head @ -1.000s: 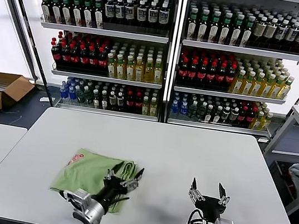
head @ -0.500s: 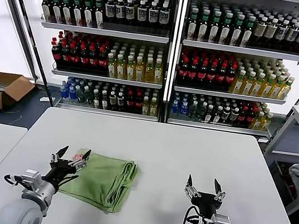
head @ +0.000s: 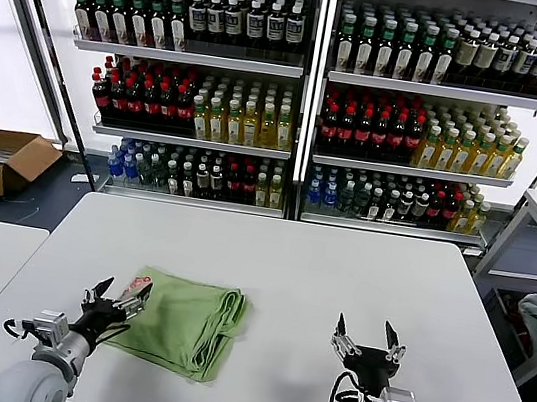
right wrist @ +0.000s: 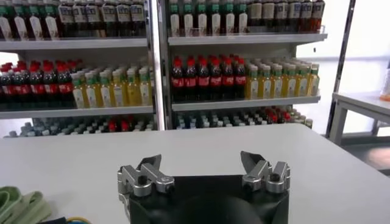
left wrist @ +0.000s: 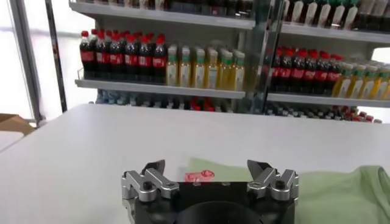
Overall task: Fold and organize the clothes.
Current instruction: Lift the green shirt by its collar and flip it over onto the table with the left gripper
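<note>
- The green shirt lies folded on the white table, on the left half, toward the near side.
- A bit of red and white print shows at the shirt's far left corner.
- The left gripper is low over the table at the shirt's left edge, close to that printed corner.
- Its jaws are wide apart and hold nothing.
- In the left wrist view the shirt lies just past the left gripper, and the red print peeks out between the two jaws.
- The right gripper is near the front of the table, on the right, well apart from the shirt.
- Its jaws are wide apart too, with nothing in them.
- In the right wrist view the right gripper sits over bare table, and a small edge of the shirt shows far off to one side.
- Shelves of bottles stand behind the table.
</note>
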You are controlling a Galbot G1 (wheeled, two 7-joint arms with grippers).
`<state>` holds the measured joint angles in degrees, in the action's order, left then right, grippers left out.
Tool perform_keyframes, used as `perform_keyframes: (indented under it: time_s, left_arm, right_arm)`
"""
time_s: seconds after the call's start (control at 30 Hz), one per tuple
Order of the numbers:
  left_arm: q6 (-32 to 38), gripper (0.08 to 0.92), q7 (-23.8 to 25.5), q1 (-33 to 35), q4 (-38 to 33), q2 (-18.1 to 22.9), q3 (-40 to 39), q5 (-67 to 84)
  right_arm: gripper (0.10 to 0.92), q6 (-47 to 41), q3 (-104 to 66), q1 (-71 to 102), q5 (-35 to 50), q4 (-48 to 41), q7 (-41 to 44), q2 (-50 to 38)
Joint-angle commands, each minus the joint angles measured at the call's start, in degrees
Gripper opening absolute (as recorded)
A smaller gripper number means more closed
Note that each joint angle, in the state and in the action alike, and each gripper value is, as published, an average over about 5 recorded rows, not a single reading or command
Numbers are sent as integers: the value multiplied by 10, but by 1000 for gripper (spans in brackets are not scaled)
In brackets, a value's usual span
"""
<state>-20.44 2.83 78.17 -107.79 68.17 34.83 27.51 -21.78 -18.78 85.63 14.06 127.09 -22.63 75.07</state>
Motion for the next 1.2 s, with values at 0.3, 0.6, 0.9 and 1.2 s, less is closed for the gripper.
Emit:
perform_keyframes:
  time_s: [0.3,0.6,0.9,1.2]
  left_arm:
    - [-2,823,17,-13,70,-8,-18,-17]
    - [-10,794,18,-3,66,-6,-18,-13]
    - [-16,545,20,5,44,7,-23,-13]
    - [5,285,6,5,29,8,-3,-45]
  right_arm:
    - [823,4,1,9,-3,0,1,4]
    - [823,5,1,8,-3,0,2,2]
    - [823,4,2,3,-2,2,3,-1]
    - [823,3,1,-5,-1,1,4,-4]
